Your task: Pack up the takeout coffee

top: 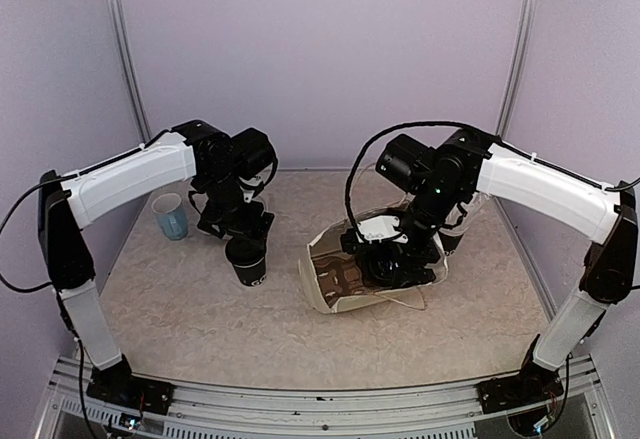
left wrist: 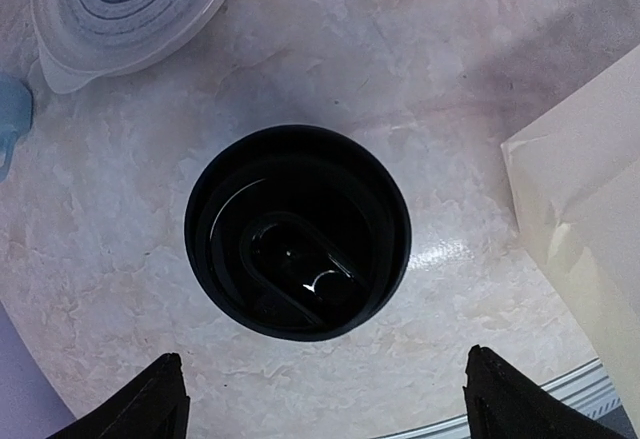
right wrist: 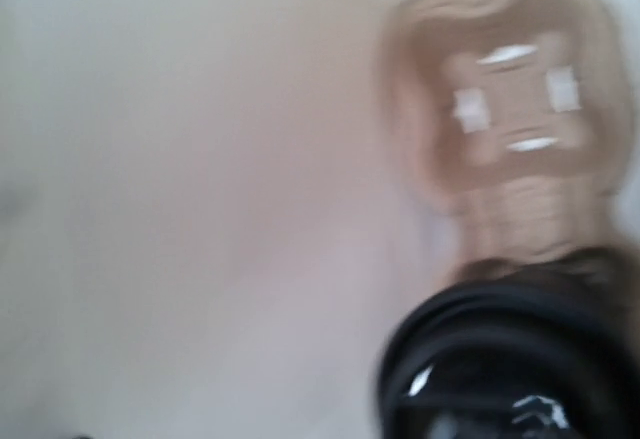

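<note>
One takeout coffee [left wrist: 297,231], a black cup with a black lid, stands on the marble table left of centre [top: 246,259]. My left gripper [left wrist: 325,404] hangs open right above it, fingertips [left wrist: 165,399] wide apart on either side and touching nothing. A second lidded black cup [right wrist: 510,359] shows blurred at the lower right of the right wrist view, beside a brown cardboard carrier [right wrist: 510,109]. My right gripper [top: 385,257] reaches into the white paper bag [top: 330,294] standing upright. Its fingers do not show.
A small translucent blue cup [top: 171,216] stands left of the left gripper. A translucent round container [left wrist: 120,9] sits beyond the cup in the left wrist view. The bag's white edge [left wrist: 590,229] lies close on the cup's right.
</note>
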Robot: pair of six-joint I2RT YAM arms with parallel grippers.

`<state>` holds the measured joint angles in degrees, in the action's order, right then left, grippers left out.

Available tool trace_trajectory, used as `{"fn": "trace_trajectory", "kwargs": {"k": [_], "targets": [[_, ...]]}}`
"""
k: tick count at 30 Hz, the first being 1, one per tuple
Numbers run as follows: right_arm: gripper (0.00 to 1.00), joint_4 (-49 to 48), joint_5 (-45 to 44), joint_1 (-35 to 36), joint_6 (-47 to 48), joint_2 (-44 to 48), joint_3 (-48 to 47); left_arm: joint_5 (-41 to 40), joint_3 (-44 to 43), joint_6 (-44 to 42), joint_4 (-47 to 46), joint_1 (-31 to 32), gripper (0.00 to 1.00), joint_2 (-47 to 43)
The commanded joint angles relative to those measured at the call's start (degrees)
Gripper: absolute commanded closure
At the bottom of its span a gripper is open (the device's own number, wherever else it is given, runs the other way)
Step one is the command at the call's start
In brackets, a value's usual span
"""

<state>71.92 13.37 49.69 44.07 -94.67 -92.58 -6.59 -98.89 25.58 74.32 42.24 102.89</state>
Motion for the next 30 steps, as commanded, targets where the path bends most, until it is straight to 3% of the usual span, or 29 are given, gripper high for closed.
{"fn": "trace_trajectory", "kwargs": {"k": [1, 9, 20, 30], "targets": [[0.05, 2.92, 3.49, -0.56, -0.22, 0.59, -1.15, -2.72, -0.01, 0.16, 0.55, -1.26, 0.06, 2.11], [0.07, 2.69, 4.01, -0.70, -0.35, 0.75, -1.78, -1.54, 2.39, -0.62, -4.14, -2.80, 0.06, 3.86], [0.09, 2.88, 3.55, -3.94, 0.88, -4.36, -9.83, 0.94, 2.59, -1.43, -8.26, -3.30, 0.14, 6.63], [0.09, 0.50, 4.30, -5.48, 1.34, -6.81, -11.21, 1.33, 3.97, -0.98, -8.22, -3.65, 0.26, 6.71]]}}
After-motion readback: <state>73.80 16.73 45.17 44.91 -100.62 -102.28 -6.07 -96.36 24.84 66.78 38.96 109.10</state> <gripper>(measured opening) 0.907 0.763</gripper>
